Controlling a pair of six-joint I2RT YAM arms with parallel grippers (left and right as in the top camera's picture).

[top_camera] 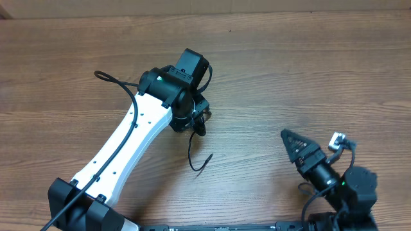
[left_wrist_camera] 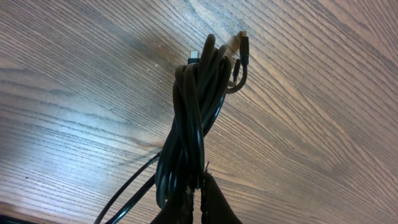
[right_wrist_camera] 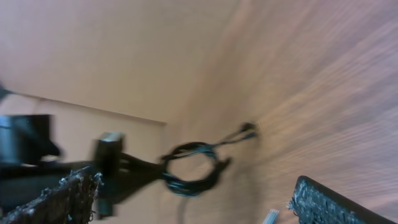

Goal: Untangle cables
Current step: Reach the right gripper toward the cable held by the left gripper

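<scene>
Left gripper (left_wrist_camera: 200,191): jaws pressed together, clamped on the cables (left_wrist_camera: 191,118), which run up from the fingertips as one twisted black bundle of several strands. Metal-tipped plugs (left_wrist_camera: 239,45) stick out at the bundle's far end, and one strand hooks round beside them. Two loose strands leave the bundle low on the left of the left wrist view. Overhead, the bundle is mostly hidden under the gripper. One thin tail curls out below it, near the middle. Bundle hanging from the raised gripper. Right wrist view is blurred but shows the bundle as a loop with plug ends poking right. Right gripper (top_camera: 294,142): fingers (right_wrist_camera: 68,199) spread wide, nothing between them, well apart from the cables, at the table's right front. White left arm (top_camera: 122,144) reaches in from front left.
</scene>
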